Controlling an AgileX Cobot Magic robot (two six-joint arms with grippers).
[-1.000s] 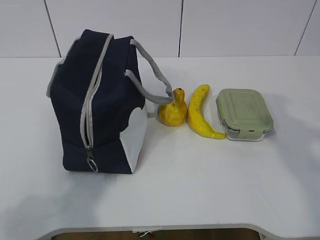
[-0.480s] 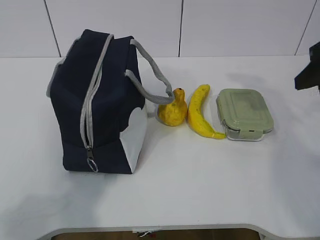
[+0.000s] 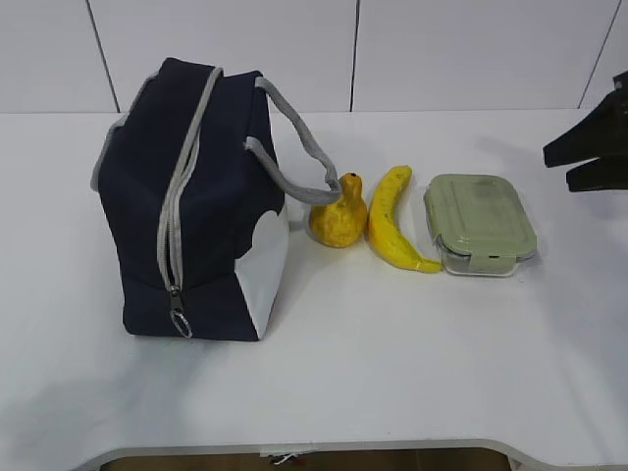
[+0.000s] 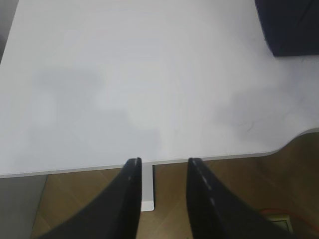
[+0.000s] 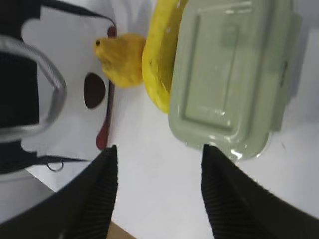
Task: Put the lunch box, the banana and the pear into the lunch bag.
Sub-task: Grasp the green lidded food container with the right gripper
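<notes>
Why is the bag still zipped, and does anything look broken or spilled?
Nothing looks broken or spilled. The lunch bag stands on end with its zipper closed, so nothing can go in yet. The pear, banana and lunch box lie neatly beside it, lid on.

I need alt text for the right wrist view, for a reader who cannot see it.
The open right gripper hovers above a white table, holding nothing. Beyond its fingers lies the green-lidded lunch box, with the banana beside it, then the pear and the navy lunch bag.
</notes>
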